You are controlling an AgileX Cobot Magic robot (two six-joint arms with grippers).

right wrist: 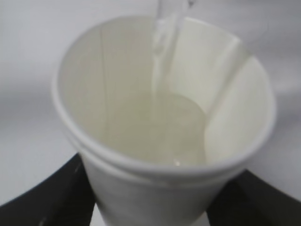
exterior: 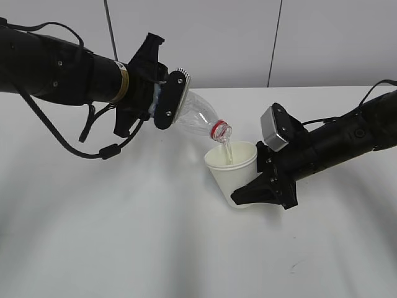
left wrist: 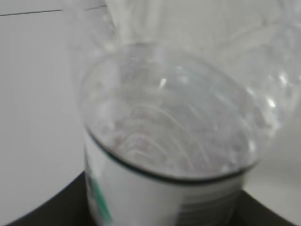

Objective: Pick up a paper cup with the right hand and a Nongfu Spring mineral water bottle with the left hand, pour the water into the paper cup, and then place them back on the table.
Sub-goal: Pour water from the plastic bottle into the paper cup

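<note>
Water (exterior: 227,151) runs from my tipped bottle (exterior: 198,118) into the cup (exterior: 234,171). Left fingers (exterior: 169,102) clamp the bottle, right fingers (exterior: 260,189) clamp the cup. Putting both down on the surface (exterior: 124,236) is left.

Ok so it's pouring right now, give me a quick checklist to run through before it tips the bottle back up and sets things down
1. Left gripper firm on the Nongfu Spring mineral water bottle: ok, clamped near its base end.
2. Right gripper firm on the paper cup: ok, jaws on both sides of its lower half.
3. Bottle mouth over the cup opening: ok, the water stream lands inside the rim.
4. Cup level safe: ok, water pooled low, well below the rim.
5. Cup upright: not ok, it leans a little; steady it before lowering.
6. Spills on the table: ok, none visible.
7. Water left in bottle: cannot tell.
</note>
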